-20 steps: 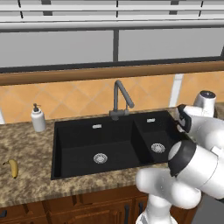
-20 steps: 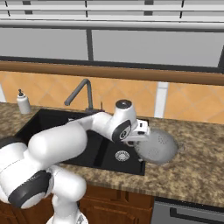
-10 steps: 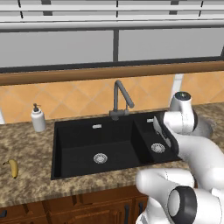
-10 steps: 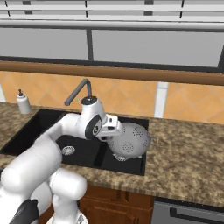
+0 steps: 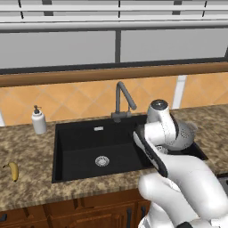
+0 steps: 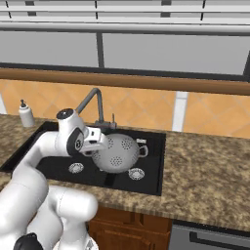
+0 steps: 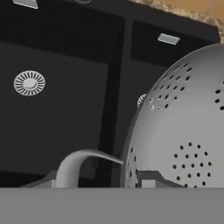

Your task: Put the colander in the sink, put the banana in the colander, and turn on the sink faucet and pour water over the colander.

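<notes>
My gripper is shut on the left rim of the colander, a silver-grey holed bowl held tilted in the air over the black sink, above the small right basin. From the left base view the colander peeks out behind my hand. The hand view has the colander's dotted wall and one curved handle close up, with the sink's basins below. The banana lies on the counter far left. The dark sink faucet stands behind the basins, with no water running.
A white soap dispenser stands on the counter left of the sink. Round silver drains sit in both basins. Granite counter stretches to the right of the sink. A wood ledge and window run behind.
The arm has carried the colander left, from the counter right of the sink, to above the small basin. The colander has stayed in the grip.
</notes>
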Controlling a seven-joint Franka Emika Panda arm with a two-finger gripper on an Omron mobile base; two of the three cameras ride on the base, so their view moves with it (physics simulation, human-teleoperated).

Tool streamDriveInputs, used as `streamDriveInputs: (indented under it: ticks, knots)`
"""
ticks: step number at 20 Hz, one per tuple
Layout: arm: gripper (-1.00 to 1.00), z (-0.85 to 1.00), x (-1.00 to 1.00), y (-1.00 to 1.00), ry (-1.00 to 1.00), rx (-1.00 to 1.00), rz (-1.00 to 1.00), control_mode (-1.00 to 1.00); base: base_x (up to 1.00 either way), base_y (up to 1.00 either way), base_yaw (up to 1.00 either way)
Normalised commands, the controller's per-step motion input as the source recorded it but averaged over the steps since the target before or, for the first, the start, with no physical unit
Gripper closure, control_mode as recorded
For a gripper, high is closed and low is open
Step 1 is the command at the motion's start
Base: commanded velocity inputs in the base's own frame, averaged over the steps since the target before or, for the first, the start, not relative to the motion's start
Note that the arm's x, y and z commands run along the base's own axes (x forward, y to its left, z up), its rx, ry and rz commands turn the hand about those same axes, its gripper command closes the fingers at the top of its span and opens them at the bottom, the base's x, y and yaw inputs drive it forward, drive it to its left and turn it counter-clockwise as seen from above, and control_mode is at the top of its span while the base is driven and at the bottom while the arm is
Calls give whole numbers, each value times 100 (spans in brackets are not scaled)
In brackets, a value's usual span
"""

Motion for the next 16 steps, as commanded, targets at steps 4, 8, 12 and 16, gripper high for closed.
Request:
streamDriveInputs:
  ticks: [4,8,12,16]
  knots:
    - [100,0,0,100,0,-1,5,-100,0,0,0]
    - [100,0,0,100,0,-2,4,-100,0,0,0]
    - [100,0,0,100,0,-2,4,-100,0,0,0]
    - [100,0,0,100,0,-3,4,-100,0,0,0]
